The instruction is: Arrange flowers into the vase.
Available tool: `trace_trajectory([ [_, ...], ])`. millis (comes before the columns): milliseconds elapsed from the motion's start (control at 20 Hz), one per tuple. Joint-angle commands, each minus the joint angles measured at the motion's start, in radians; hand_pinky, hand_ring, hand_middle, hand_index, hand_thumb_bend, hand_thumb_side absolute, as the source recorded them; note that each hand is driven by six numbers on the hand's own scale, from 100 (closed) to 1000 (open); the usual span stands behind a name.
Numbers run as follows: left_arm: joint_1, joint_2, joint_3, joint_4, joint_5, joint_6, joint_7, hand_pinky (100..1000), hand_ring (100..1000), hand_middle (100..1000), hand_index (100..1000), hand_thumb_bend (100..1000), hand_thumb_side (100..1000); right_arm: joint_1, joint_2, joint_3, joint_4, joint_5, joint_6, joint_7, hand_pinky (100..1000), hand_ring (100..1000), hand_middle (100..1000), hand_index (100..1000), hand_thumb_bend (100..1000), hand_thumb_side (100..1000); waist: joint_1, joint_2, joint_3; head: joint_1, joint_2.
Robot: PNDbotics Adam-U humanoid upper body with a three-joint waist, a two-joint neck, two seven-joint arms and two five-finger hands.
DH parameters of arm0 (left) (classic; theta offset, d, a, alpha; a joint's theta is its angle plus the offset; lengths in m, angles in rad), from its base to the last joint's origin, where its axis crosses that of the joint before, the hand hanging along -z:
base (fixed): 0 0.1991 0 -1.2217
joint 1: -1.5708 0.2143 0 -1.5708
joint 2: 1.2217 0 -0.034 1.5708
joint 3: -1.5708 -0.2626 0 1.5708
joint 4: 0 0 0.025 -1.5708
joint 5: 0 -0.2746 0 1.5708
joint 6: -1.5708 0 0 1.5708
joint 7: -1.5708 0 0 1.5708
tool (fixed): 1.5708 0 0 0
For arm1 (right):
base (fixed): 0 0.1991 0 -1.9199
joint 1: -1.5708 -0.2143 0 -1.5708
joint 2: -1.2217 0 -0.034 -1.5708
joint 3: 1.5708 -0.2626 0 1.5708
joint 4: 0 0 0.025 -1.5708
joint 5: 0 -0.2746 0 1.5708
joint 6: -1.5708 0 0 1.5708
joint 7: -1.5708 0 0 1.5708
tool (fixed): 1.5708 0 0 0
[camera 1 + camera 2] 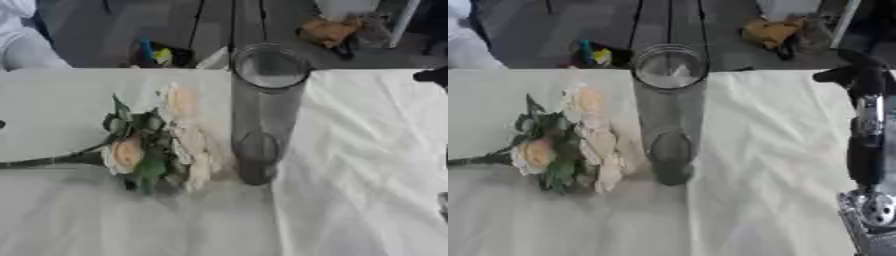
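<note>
White cloth is covering the surface [367, 165]; the flowers [162, 142] are lying just left of the upright glass vase [267, 110]. Right of the vase, the right robot hand [852, 75] is showing, fingers visible. Clipping the tall vase could be toppling it.

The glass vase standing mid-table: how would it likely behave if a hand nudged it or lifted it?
The vase is tall and narrow on a small base, so a push near the rim would probably tip it. It stands on a wrinkled white cloth, which may make it wobble. It looks like clear, smooth glass: likely slippery, and fragile if it fell beside the flower bunch.
</note>
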Motion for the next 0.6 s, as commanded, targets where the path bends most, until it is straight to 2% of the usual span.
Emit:
trace_trajectory([
  [50,-0.015,0.082,0.0,-0.018,-0.032,-0.002,-0.008,567,717,769,918,100,983,-0.01,-0.014,-0.008,-0.019,-0.001,-0.003,0.005,773,643,536,812,100,1000,0.006,0.0,-0.003,0.008,0.027],
  [350,-0.045,0.206,0.011,-0.018,-0.104,0.011,-0.009,587,729,780,938,100,941,-0.012,-0.018,-0.007,-0.019,-0.002,-0.004,0.005,773,644,536,812,100,1000,0.009,0.0,-0.01,0.014,0.029],
  [600,-0.071,0.317,0.014,-0.018,-0.172,0.069,-0.063,608,740,782,924,158,888,-0.014,-0.021,-0.005,-0.019,-0.003,-0.004,0.008,773,643,536,813,100,1000,0.017,0.0,-0.018,0.02,0.021],
])
